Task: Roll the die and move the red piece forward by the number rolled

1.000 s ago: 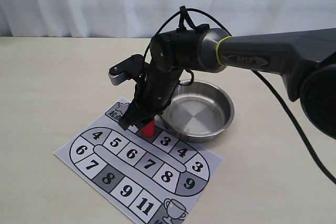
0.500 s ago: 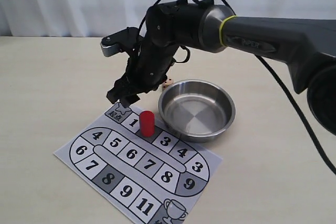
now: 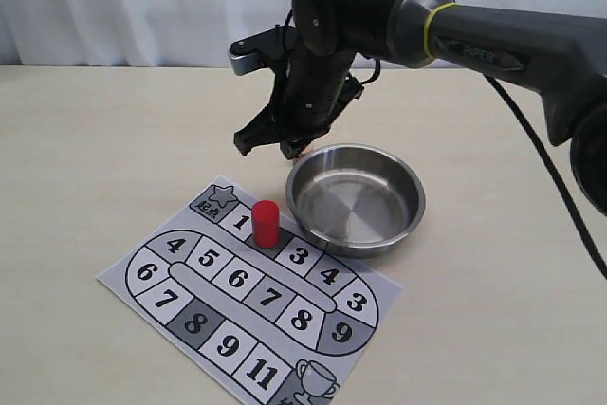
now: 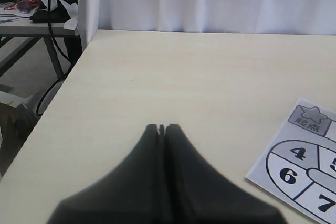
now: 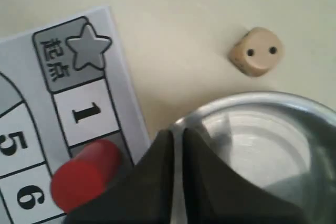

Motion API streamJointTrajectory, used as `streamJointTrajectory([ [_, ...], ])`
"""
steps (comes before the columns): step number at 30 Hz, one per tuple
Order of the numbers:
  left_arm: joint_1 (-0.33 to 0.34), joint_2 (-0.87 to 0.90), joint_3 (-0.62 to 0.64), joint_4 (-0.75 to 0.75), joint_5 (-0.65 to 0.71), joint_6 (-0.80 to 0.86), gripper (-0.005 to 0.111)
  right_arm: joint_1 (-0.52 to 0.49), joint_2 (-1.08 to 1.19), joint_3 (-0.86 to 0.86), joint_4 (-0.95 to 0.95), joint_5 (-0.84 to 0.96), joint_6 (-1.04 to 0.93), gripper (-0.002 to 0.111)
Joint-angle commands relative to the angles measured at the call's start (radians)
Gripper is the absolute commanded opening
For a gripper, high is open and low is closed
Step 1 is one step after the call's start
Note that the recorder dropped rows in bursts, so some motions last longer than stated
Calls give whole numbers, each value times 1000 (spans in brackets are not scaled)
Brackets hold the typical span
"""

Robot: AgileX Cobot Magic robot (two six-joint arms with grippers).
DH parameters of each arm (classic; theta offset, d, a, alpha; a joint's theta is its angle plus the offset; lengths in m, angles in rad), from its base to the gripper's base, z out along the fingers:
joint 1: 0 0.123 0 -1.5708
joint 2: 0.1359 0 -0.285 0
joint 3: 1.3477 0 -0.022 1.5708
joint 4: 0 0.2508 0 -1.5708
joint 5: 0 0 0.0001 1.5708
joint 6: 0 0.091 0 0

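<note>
- Two pips show on the face of the die (image 5: 256, 51) that is turned toward the right wrist camera. It lies on the bare table (image 3: 95, 139), just outside the rim of the steel bowl (image 3: 414, 198) and apart from the paper game board (image 3: 251, 301).
- One red piece (image 3: 266, 223) stands upright with its long axis vertical, on the track square next after the 1. It hides that square's number.
- The piece is just beside the bowl's near-left wall, with a small gap between them. The start square with the star lies on its other side, past the 1.
- The right gripper (image 3: 275, 144) hangs above the table by the bowl's far-left rim. Its fingers are drawn almost together with only a thin slit between them, and they hold nothing.
- In the exterior view this arm covers the spot where the die lies.
- The left gripper (image 4: 161, 129) is over bare table well off to the left of the board. Its jaws are pressed together on nothing.
</note>
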Motion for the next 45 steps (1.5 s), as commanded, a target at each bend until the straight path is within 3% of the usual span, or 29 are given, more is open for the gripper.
streamJointTrajectory([
  [1, 0, -1, 2, 0, -12, -6, 0, -75, -10, -7, -7, 6, 55, 4],
  [12, 0, -1, 2, 0, -12, -6, 0, -282, -10, 14, -10, 101, 56, 4],
  [20, 0, -1, 2, 0, -12, -6, 0, -418, -10, 133, -2, 104, 13, 4],
  [26, 0, -1, 2, 0, -12, -6, 0, -514, -10, 196, 164, 104, -109, 4],
  [36, 0, -1, 2, 0, -12, -6, 0, -548, -39, 273, 148, 84, -142, 4],
  [45, 0, -1, 2, 0, -12, -6, 0, -548, -245, 427, 144, -42, -135, 4],
])
